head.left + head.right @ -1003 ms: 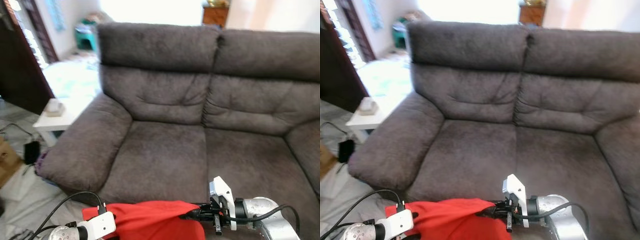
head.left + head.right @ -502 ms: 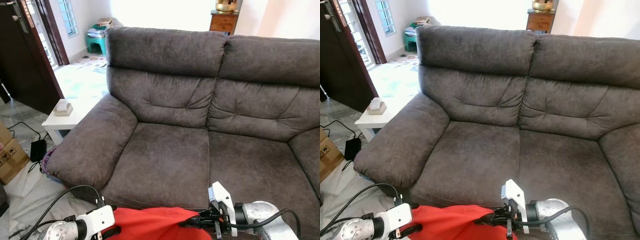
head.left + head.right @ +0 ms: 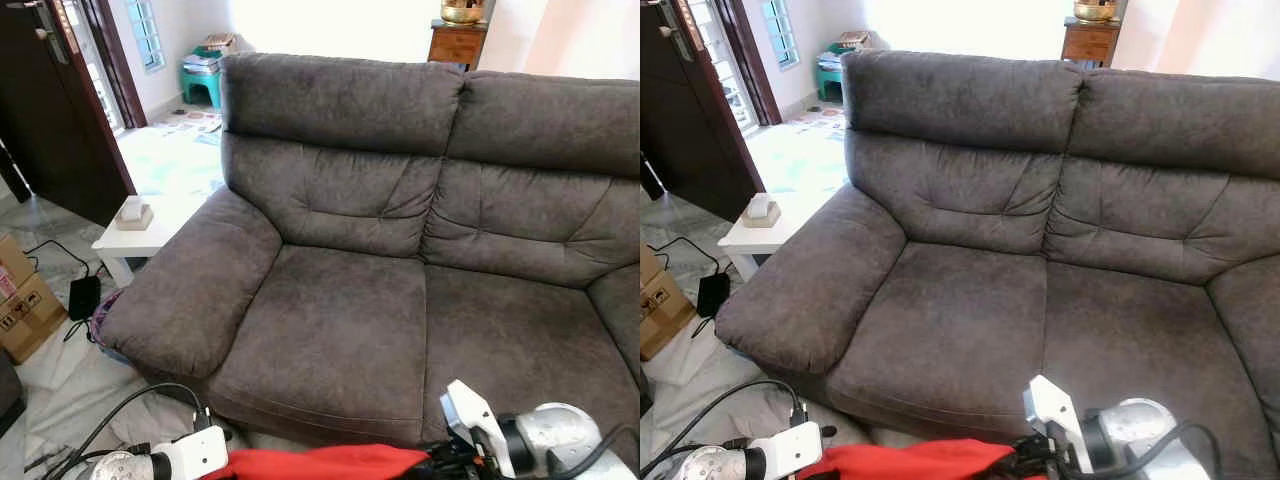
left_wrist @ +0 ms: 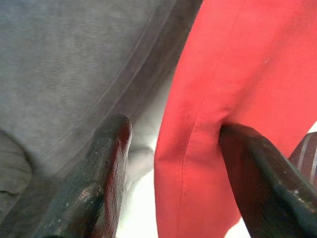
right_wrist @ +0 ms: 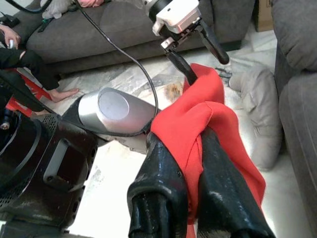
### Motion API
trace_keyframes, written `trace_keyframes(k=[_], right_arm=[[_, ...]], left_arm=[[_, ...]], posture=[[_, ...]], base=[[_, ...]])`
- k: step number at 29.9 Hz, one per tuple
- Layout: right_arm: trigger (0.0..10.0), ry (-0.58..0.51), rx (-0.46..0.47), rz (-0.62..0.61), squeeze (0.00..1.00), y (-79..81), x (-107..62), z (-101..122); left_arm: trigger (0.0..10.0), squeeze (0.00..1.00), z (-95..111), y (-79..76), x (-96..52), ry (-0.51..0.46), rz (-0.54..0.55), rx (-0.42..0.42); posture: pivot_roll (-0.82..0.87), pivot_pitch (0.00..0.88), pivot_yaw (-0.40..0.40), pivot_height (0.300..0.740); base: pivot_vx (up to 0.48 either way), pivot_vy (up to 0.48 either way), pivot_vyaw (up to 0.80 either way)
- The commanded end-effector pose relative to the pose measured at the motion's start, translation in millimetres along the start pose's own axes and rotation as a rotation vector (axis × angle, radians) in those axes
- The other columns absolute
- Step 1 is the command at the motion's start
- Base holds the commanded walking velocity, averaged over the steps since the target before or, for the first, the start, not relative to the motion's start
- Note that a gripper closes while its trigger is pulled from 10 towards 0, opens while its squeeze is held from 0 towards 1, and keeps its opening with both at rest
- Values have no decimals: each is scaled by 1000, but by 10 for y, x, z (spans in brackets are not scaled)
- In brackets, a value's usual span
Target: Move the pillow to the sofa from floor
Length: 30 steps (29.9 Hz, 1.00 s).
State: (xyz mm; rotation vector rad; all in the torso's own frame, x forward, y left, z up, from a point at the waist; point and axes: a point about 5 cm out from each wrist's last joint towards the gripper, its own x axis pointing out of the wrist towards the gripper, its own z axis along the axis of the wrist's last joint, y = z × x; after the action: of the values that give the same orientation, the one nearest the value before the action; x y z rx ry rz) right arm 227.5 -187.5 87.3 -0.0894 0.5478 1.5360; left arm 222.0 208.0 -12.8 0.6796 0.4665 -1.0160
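A wide two-seat sofa in dark grey-brown suede-like fabric stands right in front of the robot, its seat cushions bare. The soft red fabric pillow is held up at the near edge of the scene, just short of the sofa's front edge and stretched between the two grippers, off the floor but not yet on the seat.

The right gripper pinches a bunched fold of the pillow, its two black fingers nearly together with red cloth squeezed between them. The left gripper has its fingers spread fairly wide, with a hanging edge of the pillow running down between them; one finger presses into the cloth while the other stands clear of it. From the right wrist camera the left gripper shows at the pillow's far end, one finger tucked into the fabric.

To the left of the sofa a small white side table carries a little pale box. Nearer, on the pale floor, sit a brown cardboard carton and a black cable. A dark wooden door stands at far left.
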Motion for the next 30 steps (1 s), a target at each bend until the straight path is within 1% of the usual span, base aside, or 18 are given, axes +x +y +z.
trace_keyframes(k=[1,3,4,5,12,16,23,26,28,30], right_arm=[[10000,-58,-100,40,0,23,3,208],[10000,-55,-104,42,0,26,-1,212],[10000,-55,-113,41,0,23,-12,236],[10000,-54,-117,40,0,23,-18,246],[10000,-58,-142,42,0,28,-42,319],[10000,-63,-153,37,0,34,-74,353],[10000,-68,-153,28,0,34,-84,360],[10000,-68,-151,26,0,31,-86,359],[10000,-68,-150,22,0,21,-84,355],[10000,-69,-150,21,0,20,-84,358]], left_arm=[[10000,0,-24,-44,-2,12,-43,-1],[10000,0,-28,-62,4,13,-57,-6],[10000,0,-56,-121,10,28,-94,-12],[10000,0,-64,-142,12,32,-106,-16],[10000,0,-146,-222,-2,71,-143,-41],[10000,0,-189,-286,1,94,-150,-51],[10000,0,-205,-307,20,105,-133,-66],[10000,0,-205,-321,25,105,-139,-67],[10000,0,-252,-396,26,150,-177,-21],[9882,0,-262,-406,27,156,-174,-25]], posture=[[74,0,11,740],[73,0,11,740],[71,0,10,740],[71,0,9,740],[68,0,7,740],[62,0,6,740],[60,0,5,740],[61,0,6,740],[62,1,4,740],[62,1,4,740]], base=[[0,0,0],[0,0,0],[0,0,0],[0,0,0],[0,0,0],[0,0,0],[0,0,0],[0,0,0],[0,0,0],[0,0,0]])
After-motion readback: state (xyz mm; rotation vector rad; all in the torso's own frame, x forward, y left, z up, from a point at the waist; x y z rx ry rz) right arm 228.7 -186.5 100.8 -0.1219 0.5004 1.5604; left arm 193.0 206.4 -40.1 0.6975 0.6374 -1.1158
